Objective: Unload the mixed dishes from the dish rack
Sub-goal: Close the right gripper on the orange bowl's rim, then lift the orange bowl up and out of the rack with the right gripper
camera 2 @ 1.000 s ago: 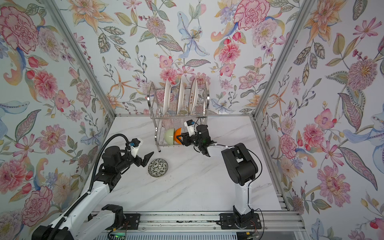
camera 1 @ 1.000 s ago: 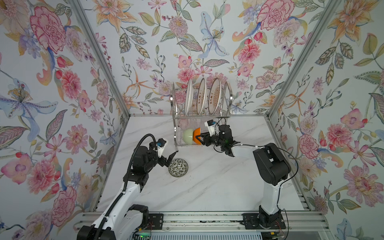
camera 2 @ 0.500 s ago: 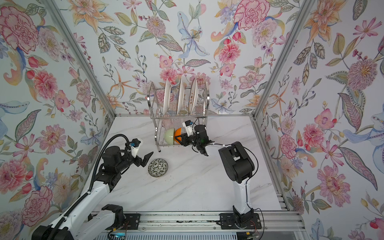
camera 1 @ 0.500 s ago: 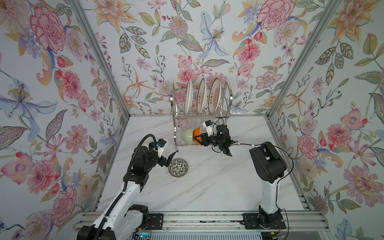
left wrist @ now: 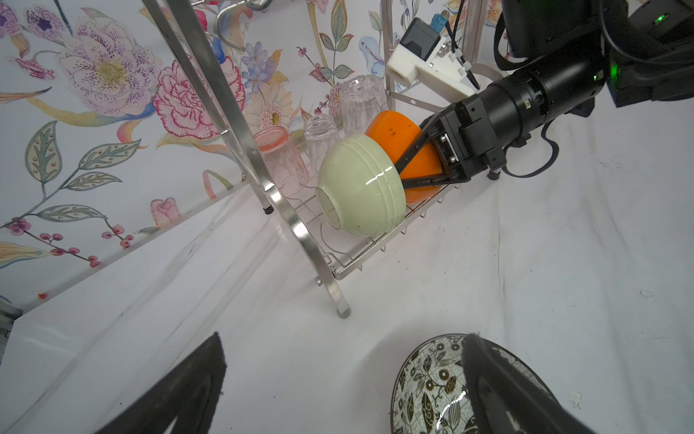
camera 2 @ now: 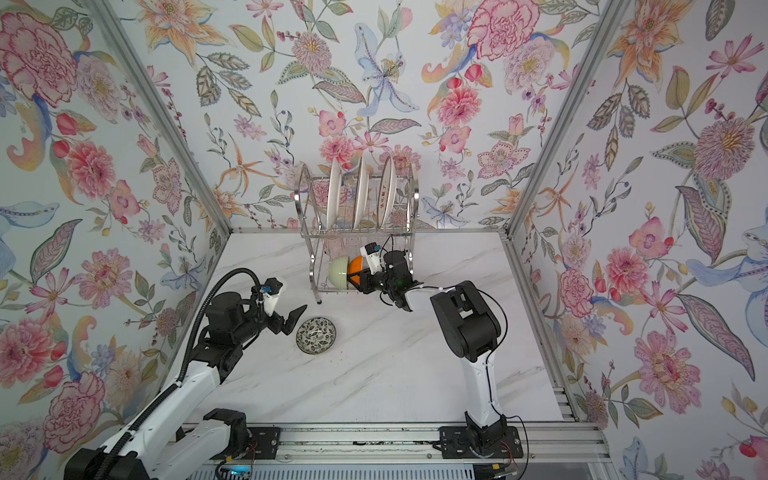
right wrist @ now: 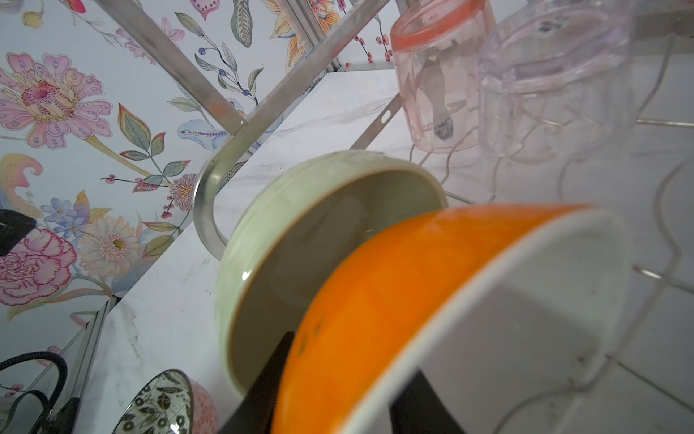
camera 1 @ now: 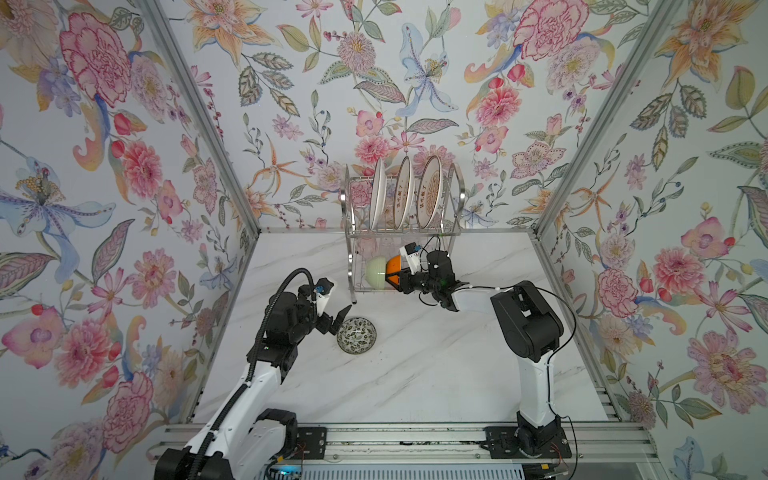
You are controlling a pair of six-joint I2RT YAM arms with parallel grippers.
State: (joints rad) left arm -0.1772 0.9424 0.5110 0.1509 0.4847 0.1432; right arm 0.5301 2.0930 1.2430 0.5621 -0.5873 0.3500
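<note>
Orange bowl (left wrist: pixel 394 129) — perhaps in right hand (left wrist: pixel 402 177)

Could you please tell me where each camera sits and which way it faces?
Top views: high in front, looking down on the table, dish rack, left arm with left hand, right arm with right hand.
Left wrist: on the left arm, facing the rack's lower tier; own open fingers show, one before the patterned bowl.
Right wrist: on the right arm, looking into that tier; its fingers straddle the rim of the orange bowl.
Shared: both wrist views show the green bowl.
</note>
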